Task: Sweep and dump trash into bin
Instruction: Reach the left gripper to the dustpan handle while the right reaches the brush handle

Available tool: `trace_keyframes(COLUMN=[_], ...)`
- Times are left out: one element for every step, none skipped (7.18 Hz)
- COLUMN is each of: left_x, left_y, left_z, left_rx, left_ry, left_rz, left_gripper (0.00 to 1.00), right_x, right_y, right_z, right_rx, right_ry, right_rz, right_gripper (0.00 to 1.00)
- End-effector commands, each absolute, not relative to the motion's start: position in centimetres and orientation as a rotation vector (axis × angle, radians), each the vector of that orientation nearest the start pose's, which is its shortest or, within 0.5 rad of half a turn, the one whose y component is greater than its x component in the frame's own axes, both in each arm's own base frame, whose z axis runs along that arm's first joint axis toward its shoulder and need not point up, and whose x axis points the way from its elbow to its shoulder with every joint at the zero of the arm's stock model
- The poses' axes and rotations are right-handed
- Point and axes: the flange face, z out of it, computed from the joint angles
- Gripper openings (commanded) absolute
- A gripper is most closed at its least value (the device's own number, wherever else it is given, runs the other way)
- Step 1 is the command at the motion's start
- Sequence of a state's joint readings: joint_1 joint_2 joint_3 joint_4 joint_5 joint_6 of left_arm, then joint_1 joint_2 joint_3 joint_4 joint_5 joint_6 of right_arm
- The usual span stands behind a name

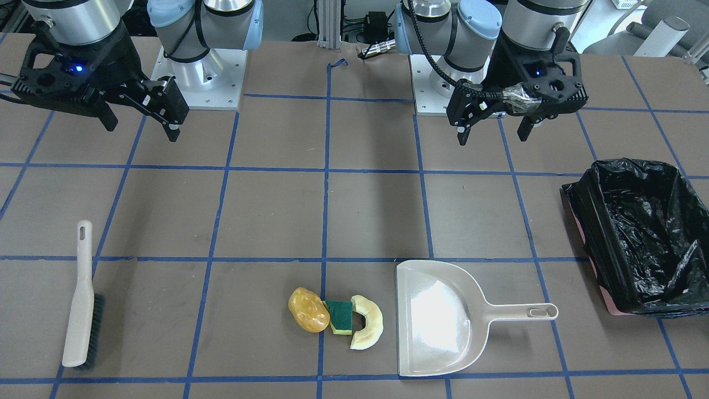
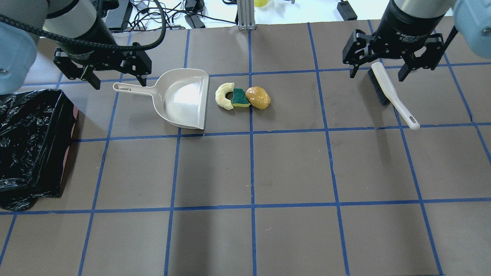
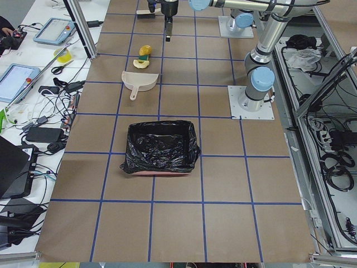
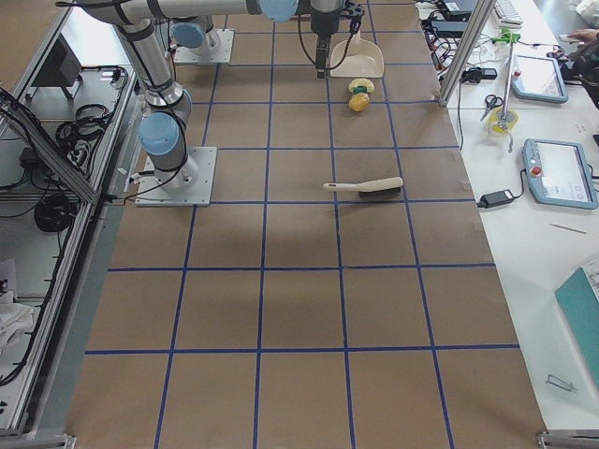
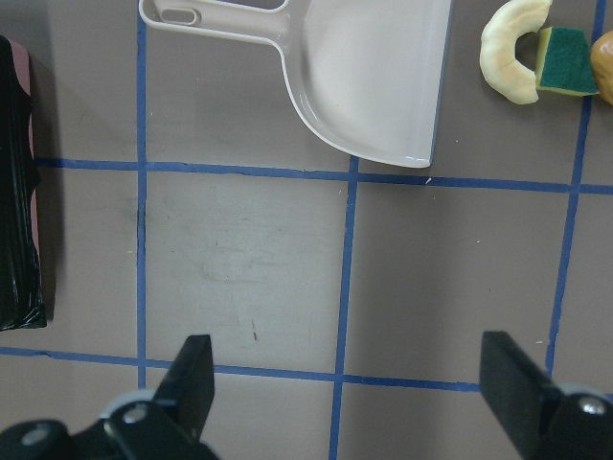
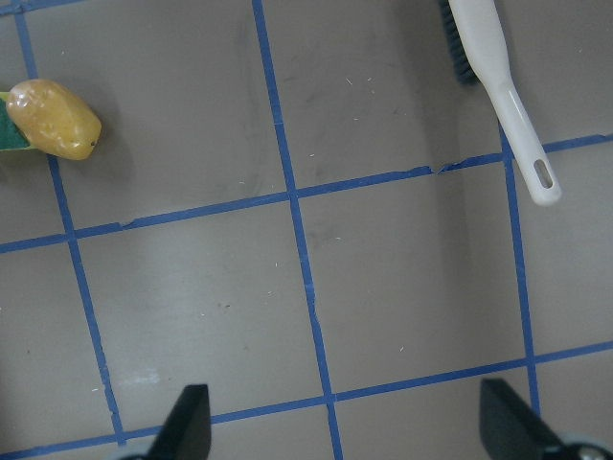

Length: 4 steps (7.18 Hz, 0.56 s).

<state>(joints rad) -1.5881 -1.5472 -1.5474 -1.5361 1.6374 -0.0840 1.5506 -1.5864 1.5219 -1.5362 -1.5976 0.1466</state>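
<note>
The trash lies in a row on the table: a yellow-orange potato-like lump [image 1: 308,309], a green-and-yellow sponge block [image 1: 339,317] and a pale crescent slice [image 1: 370,330]. The row sits just off the open mouth of a beige dustpan [image 1: 437,321]. The bin [image 1: 587,221] with its black bag stands beyond the dustpan's handle. My left gripper [image 2: 119,82] is open and empty, hovering over bare table on my side of the dustpan. My right gripper [image 2: 377,76] is open and empty above bare table. The left wrist view shows the dustpan [image 5: 374,77], and the right wrist view shows the lump [image 6: 53,118].
The beige hand brush [image 1: 80,299] with dark bristles lies alone on my right side of the table. Blue tape lines grid the brown table. The arm bases [image 1: 199,83] stand at the table's robot side. The bin [image 2: 63,153] is at the left edge.
</note>
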Motion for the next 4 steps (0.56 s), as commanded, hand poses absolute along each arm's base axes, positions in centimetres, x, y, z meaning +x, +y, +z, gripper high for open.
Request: trace_keyframes(left_x=[-12.8,-12.8,-13.1,-12.9], left_y=[-49.9,-50.9,-51.9,-53.2], left_z=[49.4,46.4,43.5,40.1], left_rx=[-0.004,0.056,0.128,0.165], left_ry=[3.075,3.078,3.104,3.097], left_rz=[-0.074,-0.015,0.035,0.077], left_gripper=[1.0,1.0,1.0,1.0], right_x=[11.9,11.3,9.2,4.8], right_y=[-48.9,-49.3,-50.0,-50.6], right_z=[51.4,51.2,50.8,49.9], right_rx=[0.258,0.215,0.039,-0.079], right_ry=[3.156,3.169,3.181,3.173], right_rz=[-0.029,-0.036,-0.025,0.005], right_gripper=[1.0,1.0,1.0,1.0])
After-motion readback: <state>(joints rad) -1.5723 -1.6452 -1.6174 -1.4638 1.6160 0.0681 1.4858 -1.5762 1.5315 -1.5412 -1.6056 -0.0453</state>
